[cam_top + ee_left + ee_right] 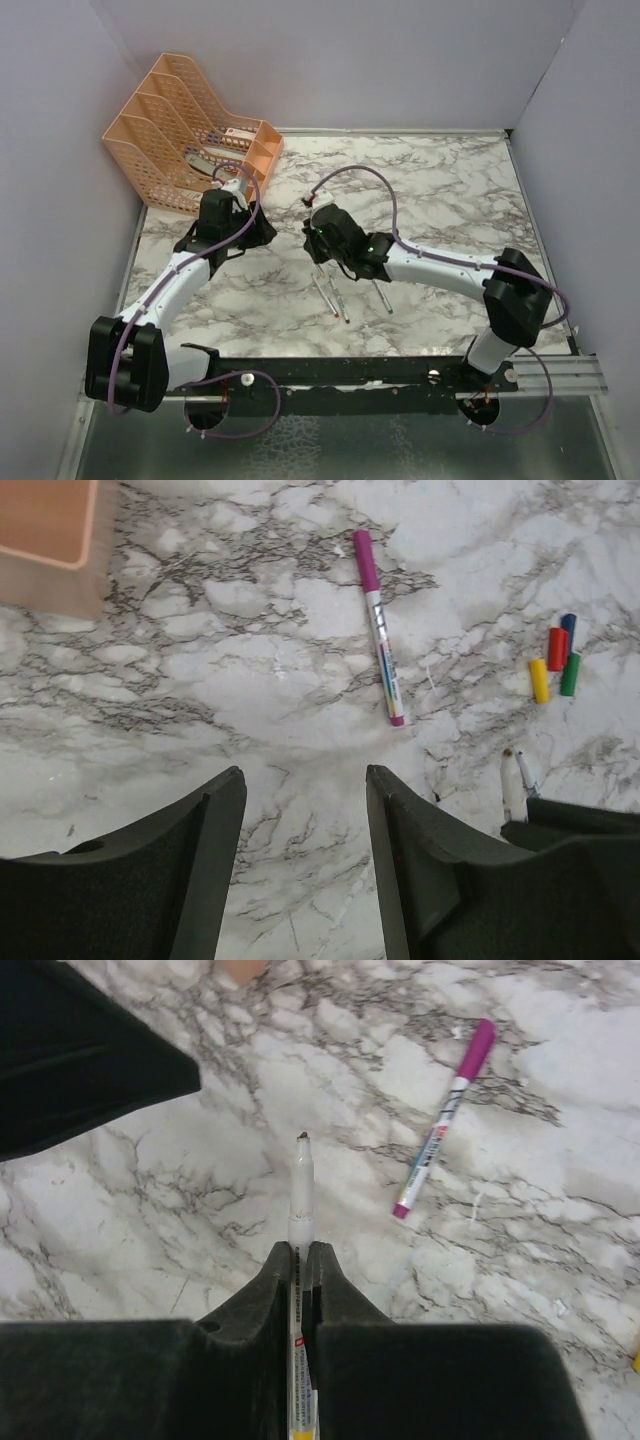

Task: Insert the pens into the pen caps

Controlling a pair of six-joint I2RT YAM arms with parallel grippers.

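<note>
Right pincer point(301, 1257) is clamped tight on a pen point(301, 1195), bare tip poking out over the marble bench point(120, 1210). Left pincer point(305, 800) hangs open with nothing in it. Purple-capped pen point(383, 660) lies flat just ahead, four loose caps point(558, 650) bunched near it. Three more pens point(383, 300) lie loose elsewhere on the bench

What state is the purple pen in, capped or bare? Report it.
Capped. The purple pen lies flat on the table, with the purple cap seated over one end.
</note>
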